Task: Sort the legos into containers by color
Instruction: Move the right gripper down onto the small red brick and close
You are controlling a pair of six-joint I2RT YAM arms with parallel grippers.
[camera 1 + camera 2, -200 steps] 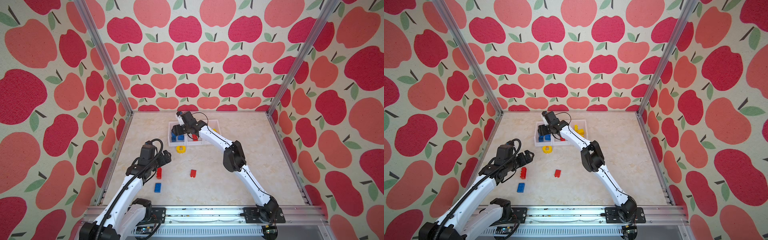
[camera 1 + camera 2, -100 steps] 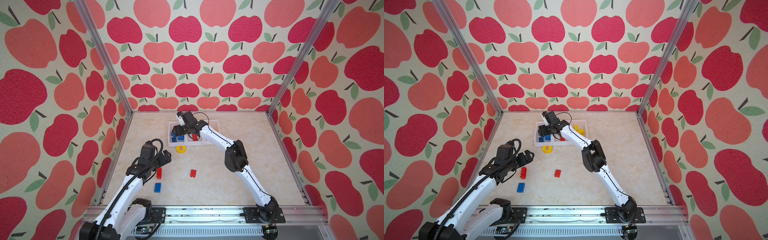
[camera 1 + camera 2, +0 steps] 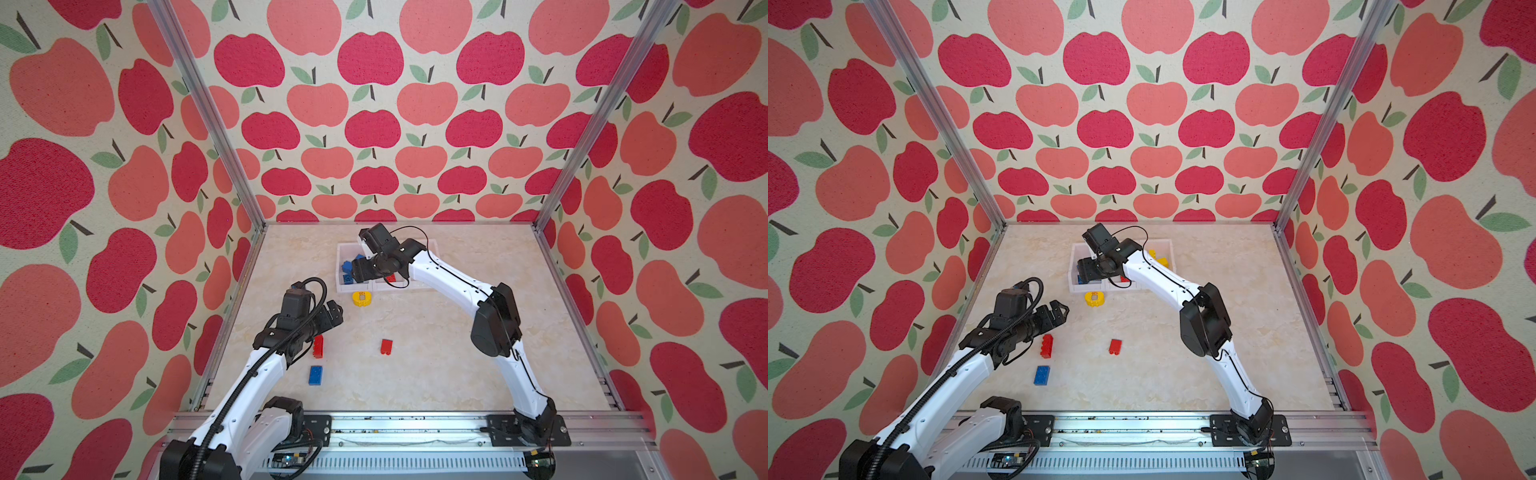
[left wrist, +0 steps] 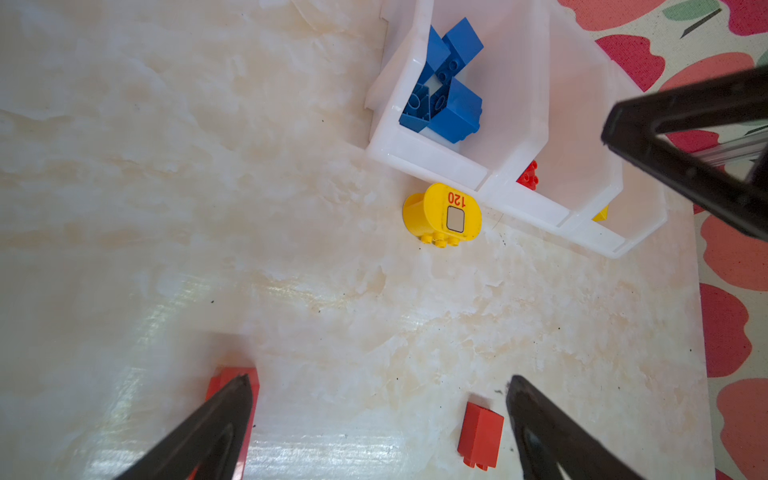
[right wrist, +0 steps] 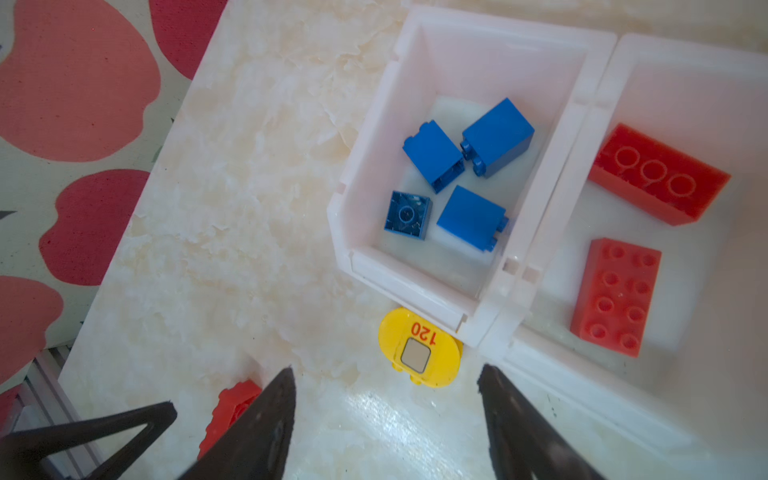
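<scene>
- Looking down in both top views, the right gripper hangs over the bins, at their end nearest the worktop's left edge. The bins sit by the middle of the far edge. How its jaws stand is hard to tell from here.
- The left gripper hovers left of centre, jaws spread wide and empty, just beyond a long red brick. A blue brick lies nearer the front edge, and a short red brick sits toward the middle.
- A rounded yellow piece rests at the bins' front wall.
- In the left wrist view, the wide-open fingers frame bare worktop, with one red brick beside each tip. The yellow piece lies well ahead of them, at the wall.
- In the right wrist view, four blue bricks lie in the end bin and two red bricks in the next. The right gripper's jaws stand apart, holding nothing, and the yellow piece lies just past their tips, tucked partly under the bin's rim.
- Likely trouble: with the yellow piece so close to the wall, a finger coming down could catch the rim and shove the bins.
- Its rounded sides could slip from a pinch.
- The two grippers work near each other, so both reaching for the same spot risks a knock.
</scene>
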